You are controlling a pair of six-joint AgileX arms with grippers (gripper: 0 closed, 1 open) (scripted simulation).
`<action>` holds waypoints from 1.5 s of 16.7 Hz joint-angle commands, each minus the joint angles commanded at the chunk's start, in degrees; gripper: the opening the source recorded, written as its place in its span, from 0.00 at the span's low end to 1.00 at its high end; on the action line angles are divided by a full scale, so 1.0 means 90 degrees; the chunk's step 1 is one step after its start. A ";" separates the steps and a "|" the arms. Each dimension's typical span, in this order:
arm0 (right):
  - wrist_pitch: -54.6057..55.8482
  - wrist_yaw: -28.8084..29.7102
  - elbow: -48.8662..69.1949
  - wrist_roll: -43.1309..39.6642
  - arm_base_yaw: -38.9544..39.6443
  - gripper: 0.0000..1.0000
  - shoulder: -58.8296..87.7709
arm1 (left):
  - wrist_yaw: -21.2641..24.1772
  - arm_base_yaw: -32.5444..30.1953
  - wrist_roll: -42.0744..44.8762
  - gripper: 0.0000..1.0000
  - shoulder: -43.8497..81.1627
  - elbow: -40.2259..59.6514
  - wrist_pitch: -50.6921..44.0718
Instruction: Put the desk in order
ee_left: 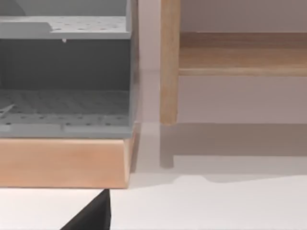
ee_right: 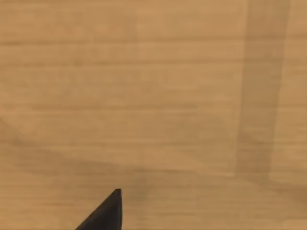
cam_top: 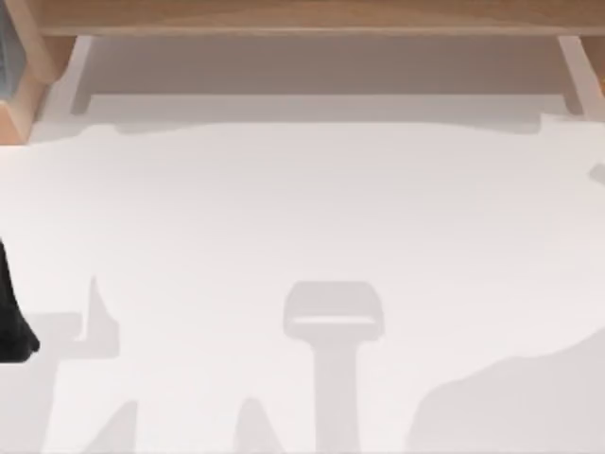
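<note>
Left end effector [ee_left: 93,215] of mine sits at the left edge of the tabletop [cam_top: 302,208], low and close to a wooden box base [ee_left: 62,163] that carries a gray tray with little holes [ee_left: 64,110]. I see just one dark tip of it, so I cannot tell if it is released or clenched. My right end effector [ee_right: 108,213] is up against a big wooden board [ee_right: 153,96], and I cannot tell its state either, because one dark tip is all I get.

The tabletop is white and flat and spreads across the middle of the top view, with a light wooden shelf [cam_top: 312,17] along the far edge.

What could go wrong? My left tip is very near the wooden base. I think a small push forward could bump it and shove the gray tray. A wooden post [ee_left: 169,62] stands just beside the tray, so a swing that way could hit it too. My right tip looks very close to the wood, so I guess moving ahead could scrape or jam it. Pulling back first seems safer to me.
</note>
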 joint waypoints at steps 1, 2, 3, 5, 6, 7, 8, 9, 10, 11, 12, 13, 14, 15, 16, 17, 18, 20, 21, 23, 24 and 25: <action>-0.0068 0.0012 -0.0176 0.0025 -0.0057 1.00 0.0088 | 0.0000 0.0000 0.0000 1.00 0.0000 0.0000 0.0000; -0.0068 0.0012 -0.0176 0.0025 -0.0057 1.00 0.0088 | 0.0000 0.0000 0.0000 1.00 0.0000 0.0000 0.0000; -0.0118 0.0025 -0.0208 0.0084 -0.0029 1.00 0.0025 | 0.0000 0.0000 0.0000 1.00 0.0000 0.0000 0.0000; -0.0366 0.0103 -0.0386 0.0391 0.0097 1.00 -0.0302 | 0.0000 0.0000 0.0000 1.00 0.0000 0.0000 0.0000; -0.0553 0.0168 -0.0526 0.0633 0.0185 1.00 -0.0567 | 0.0000 0.0000 0.0000 1.00 0.0000 0.0000 0.0000; -0.0773 0.0249 -0.0696 0.0927 0.0285 1.00 -0.0899 | 0.0000 0.0000 0.0000 1.00 0.0000 0.0000 0.0000; -0.1021 0.0345 -0.0893 0.1267 0.0393 1.00 -0.1298 | 0.0000 0.0000 0.0000 1.00 0.0000 0.0000 0.0000; -0.1293 0.0455 -0.1117 0.1646 0.0507 1.00 -0.1763 | 0.0000 0.0000 0.0000 1.00 0.0000 0.0000 0.0000; -0.1584 0.0575 -0.1364 0.2056 0.0625 1.00 -0.2295 | 0.0000 0.0000 0.0000 1.00 0.0000 0.0000 0.0000; -0.1891 0.0705 -0.1634 0.2491 0.0747 1.00 -0.2892 | 0.0000 0.0000 0.0000 1.00 0.0000 0.0000 0.0000; -0.2210 0.0840 -0.1924 0.2946 0.0871 1.00 -0.3555 | 0.0000 0.0000 0.0000 1.00 0.0000 0.0000 0.0000; -0.2538 0.0980 -0.2234 0.3416 0.0996 1.00 -0.4279 | 0.0000 0.0000 0.0000 1.00 0.0000 0.0000 0.0000; -0.2872 0.1121 -0.2561 0.3895 0.1122 1.00 -0.5053 | 0.0000 0.0000 0.0000 1.00 0.0000 0.0000 0.0000; -0.3210 0.1261 -0.2904 0.4378 0.1249 1.00 -0.5865 | 0.0000 0.0000 0.0000 1.00 0.0000 0.0000 0.0000; -0.3550 0.1399 -0.3262 0.4859 0.1377 1.00 -0.6701 | 0.0000 0.0000 0.0000 1.00 0.0000 0.0000 0.0000; -0.3889 0.1531 -0.3633 0.5335 0.1504 1.00 -0.7548 | 0.0000 0.0000 0.0000 1.00 0.0000 0.0000 0.0000; -0.4224 0.1657 -0.4014 0.5806 0.1632 1.00 -0.8393 | 0.0000 0.0000 0.0000 1.00 0.0000 0.0000 0.0000; -0.4872 0.1884 -0.4794 0.6726 0.1882 1.00 -1.0023 | 0.0000 0.0000 0.0000 1.00 0.0000 0.0000 0.0000; -0.5181 0.1983 -0.5186 0.7169 0.2004 1.00 -1.0786 | 0.0000 0.0000 0.0000 1.00 0.0000 0.0000 0.0000; -0.5754 0.2153 -0.5950 0.7992 0.2234 1.00 -1.2157 | 0.0000 0.0000 0.0000 1.00 0.0000 0.0000 0.0000; -0.6012 0.2223 -0.6312 0.8361 0.2339 1.00 -1.2751 | 0.0000 0.0000 0.0000 1.00 0.0000 0.0000 0.0000; -0.6249 0.2282 -0.6653 0.8696 0.2436 1.00 -1.3279 | 0.0000 0.0000 0.0000 1.00 0.0000 0.0000 0.0000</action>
